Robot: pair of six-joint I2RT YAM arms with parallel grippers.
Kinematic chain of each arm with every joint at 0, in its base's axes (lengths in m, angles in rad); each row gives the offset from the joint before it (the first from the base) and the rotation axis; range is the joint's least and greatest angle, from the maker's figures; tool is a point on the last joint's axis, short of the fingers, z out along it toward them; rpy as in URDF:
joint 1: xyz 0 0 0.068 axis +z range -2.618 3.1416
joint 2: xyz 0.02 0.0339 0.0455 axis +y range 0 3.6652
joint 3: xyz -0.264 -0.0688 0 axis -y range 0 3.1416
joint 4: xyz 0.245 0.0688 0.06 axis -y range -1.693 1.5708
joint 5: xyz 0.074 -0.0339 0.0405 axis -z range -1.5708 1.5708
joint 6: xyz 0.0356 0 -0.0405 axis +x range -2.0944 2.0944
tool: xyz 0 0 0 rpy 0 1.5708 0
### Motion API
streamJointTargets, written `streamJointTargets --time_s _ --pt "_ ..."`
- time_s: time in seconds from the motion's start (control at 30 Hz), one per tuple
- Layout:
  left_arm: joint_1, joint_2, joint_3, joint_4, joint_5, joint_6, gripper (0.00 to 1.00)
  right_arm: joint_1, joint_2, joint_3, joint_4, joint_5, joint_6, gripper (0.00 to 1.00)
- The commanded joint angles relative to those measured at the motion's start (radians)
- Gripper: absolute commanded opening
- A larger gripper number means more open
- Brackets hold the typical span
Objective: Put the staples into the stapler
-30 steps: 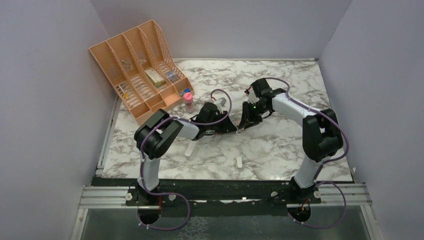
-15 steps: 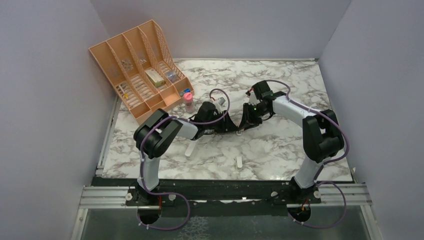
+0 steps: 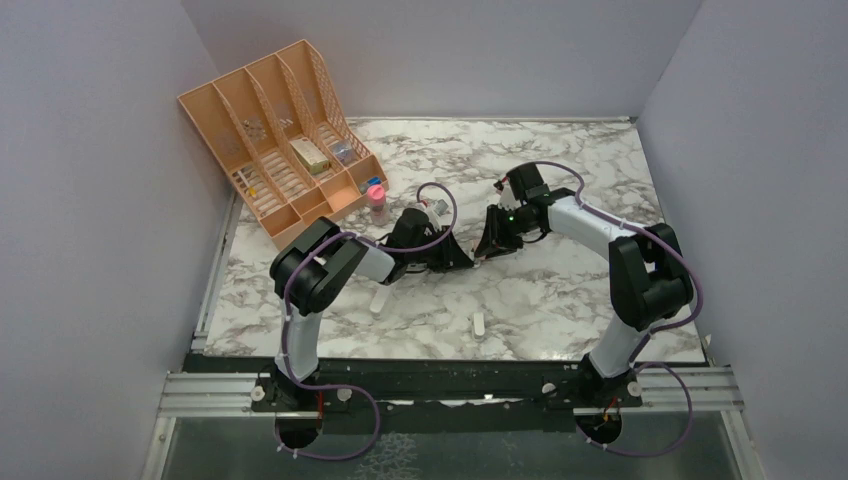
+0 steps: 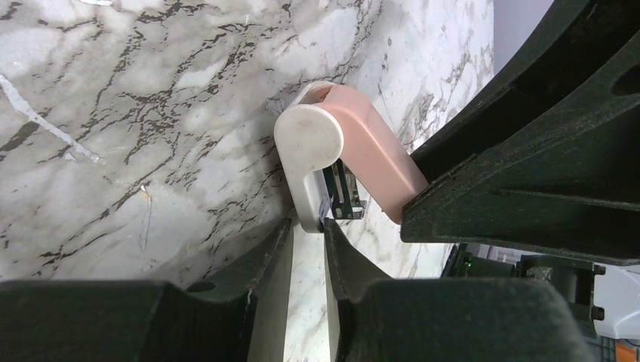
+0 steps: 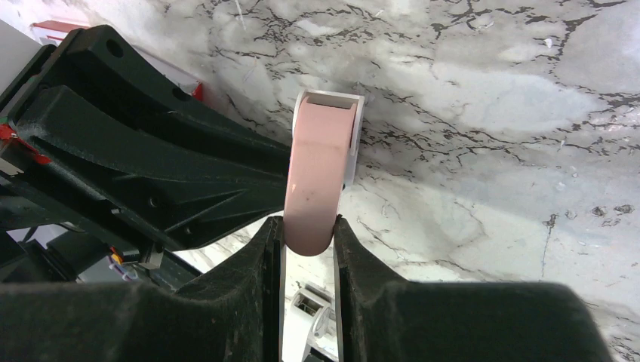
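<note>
Two hands are opening the stapler (image 5: pixel 321 128), mid-table.
Left hand (image 4: pixel 308 226), from 9 o'clock, clamps its white base (image 4: pixel 306 139); right hand (image 5: pixel 308 226) clamps the pink top (image 5: pixel 313 188), which must swing back before staples go in.

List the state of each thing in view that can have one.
stapler, hinged open, pink top swung away from white base
left gripper, shut on the stapler's white base
right gripper, shut on the stapler's pink top
bottle, standing upright, pink cap on
</note>
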Motion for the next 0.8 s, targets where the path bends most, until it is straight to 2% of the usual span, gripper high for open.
streamJointTargets --time_s 0.0,0.17,0.27,0.43,0.53,0.67,0.77 --pt "0.001 0.054 0.014 -0.007 -0.002 -0.01 0.21 -0.005 -0.033 -0.014 0.033 -0.041 0.015 0.28" --pt "0.001 0.095 0.014 0.013 0.003 -0.029 0.09 -0.005 -0.02 -0.011 0.036 -0.041 0.006 0.3" --pt "0.001 0.107 0.002 0.024 -0.001 -0.043 0.02 0.0 -0.019 -0.016 0.047 -0.009 -0.003 0.37" --pt "0.001 0.109 -0.006 0.025 -0.002 -0.068 0.0 0.049 -0.08 -0.076 0.117 0.126 -0.007 0.53" --pt "0.002 0.114 -0.009 0.024 0.01 -0.091 0.0 0.084 -0.134 -0.141 0.18 0.234 0.022 0.58" --pt "0.008 0.12 -0.012 0.024 0.021 -0.109 0.0 0.126 -0.193 -0.223 0.238 0.357 0.067 0.59" --pt "0.012 0.127 -0.011 0.024 0.032 -0.122 0.0 0.143 -0.206 -0.254 0.269 0.388 0.085 0.54"
